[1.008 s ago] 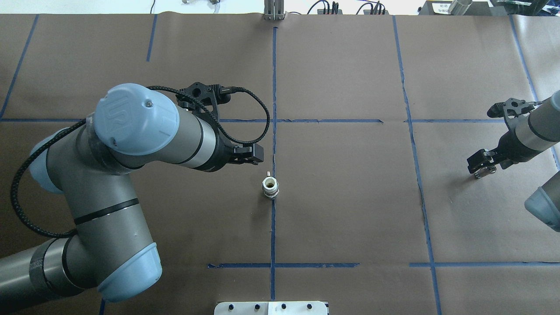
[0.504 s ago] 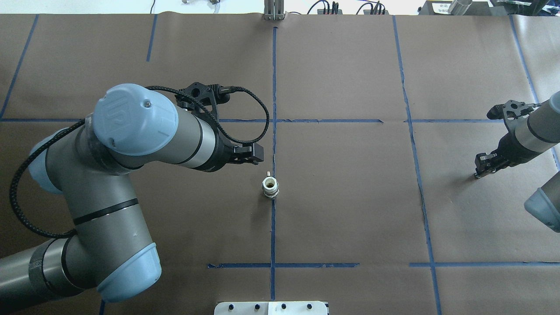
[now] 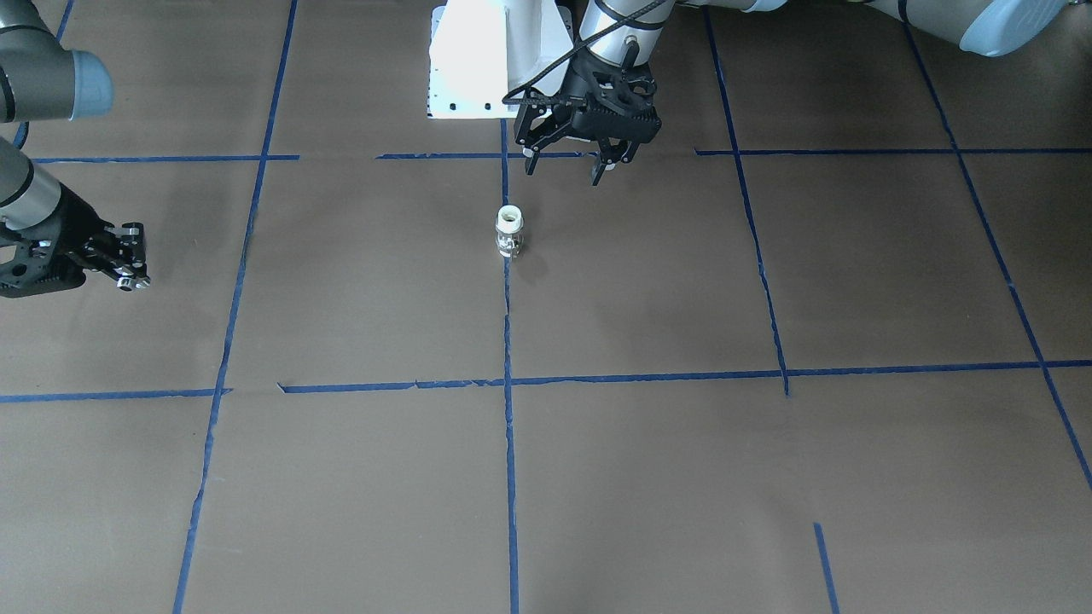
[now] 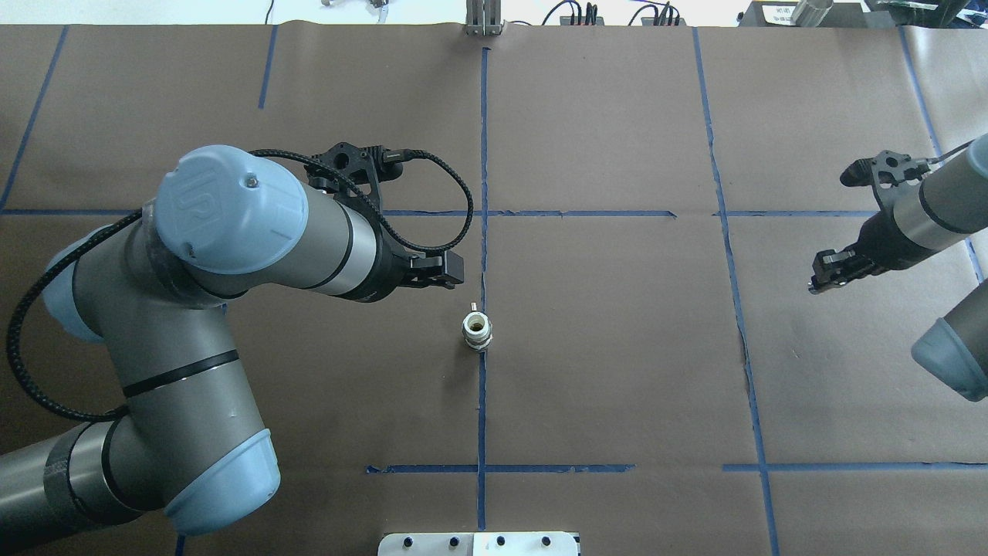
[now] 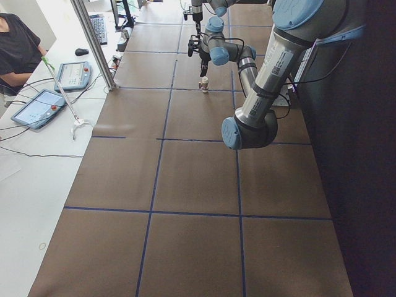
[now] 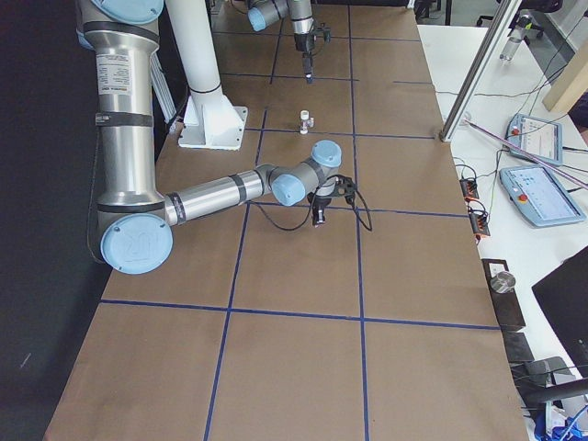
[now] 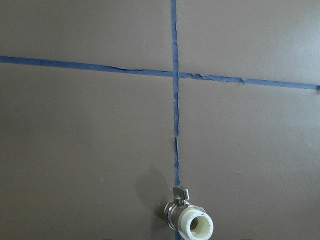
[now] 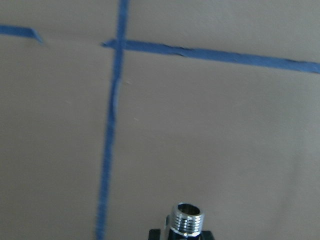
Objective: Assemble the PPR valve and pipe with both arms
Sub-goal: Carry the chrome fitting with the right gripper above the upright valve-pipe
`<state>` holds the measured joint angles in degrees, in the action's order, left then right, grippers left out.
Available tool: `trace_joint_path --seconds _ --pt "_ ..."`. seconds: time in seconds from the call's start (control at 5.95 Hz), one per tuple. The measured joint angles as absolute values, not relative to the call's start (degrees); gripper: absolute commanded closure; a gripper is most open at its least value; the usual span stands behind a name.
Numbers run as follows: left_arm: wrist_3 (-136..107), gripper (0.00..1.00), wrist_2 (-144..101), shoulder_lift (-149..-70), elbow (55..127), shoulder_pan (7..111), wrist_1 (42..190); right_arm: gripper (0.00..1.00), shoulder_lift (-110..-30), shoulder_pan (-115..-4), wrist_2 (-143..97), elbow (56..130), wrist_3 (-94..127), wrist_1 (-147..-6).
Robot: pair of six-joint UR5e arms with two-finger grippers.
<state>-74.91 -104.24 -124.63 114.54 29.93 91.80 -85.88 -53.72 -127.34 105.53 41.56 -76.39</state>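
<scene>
My left arm point(image 4: 231, 208) comes in from the bench's left end, with a black cable point(image 4: 455, 202) looped off its wrist. My left gripper point(image 3: 563, 170) is released. The front view shows its two black fingers spread wide with nothing between them. It hangs above the brown paper point(image 4: 617, 347), a little to the left of the PPR valve point(image 4: 477, 330) and apart from it.

The valve stands upright on the blue tape line point(image 4: 482, 401) that runs from my edge of the bench to the far edge, about midway between the two ends. It is nearer my edge than the far one. Its white open end faces up and the silvery metal middle sits below that. A small metal stub on its side points toward the far edge. My left wrist camera catches the valve at the bottom of its picture, with the white mouth toward the lens. My white pedestal base point(image 3: 495, 60) sits at my edge, in line with that tape.

Toward the right end of the bench, my right arm point(image 4: 942, 201) reaches in, and my right gripper point(image 4: 820, 284) is clenched on the pipe point(image 8: 187, 219). The right wrist camera shows the pipe's threaded chrome mouth sticking out past the black fingertips, over the paper. From that view I cannot tell how high it is off the surface.
</scene>
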Motion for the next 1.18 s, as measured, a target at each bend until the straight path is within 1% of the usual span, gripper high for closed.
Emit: trace_joint_path --seconds 0.34,0.67,0.84,1.01,1.18 --pt "-74.5 0.11 -104.26 -121.31 116.7 30.34 91.84 1.0 -71.48 -49.25 -127.85 106.94 60.92 -81.14" --pt "-74.08 0.1 -104.32 -116.37 117.98 31.43 91.95 1.0 -57.79 -41.0 -121.84 103.69 80.36 -82.82" --pt "-72.6 0.1 -104.32 -113.36 118.98 31.64 92.0 1.0 -52.83 -37.39 -118.65 101.17 86.35 -82.93" --pt "-70.44 0.1 -104.33 -110.63 120.44 31.8 92.02 1.0 -49.84 -34.08 -115.62 99.65 90.64 -82.93" --pt "-69.63 0.09 -104.33 -109.38 121.12 31.9 92.02 1.0 -48.79 -31.98 -113.83 99.16 92.99 -82.92"
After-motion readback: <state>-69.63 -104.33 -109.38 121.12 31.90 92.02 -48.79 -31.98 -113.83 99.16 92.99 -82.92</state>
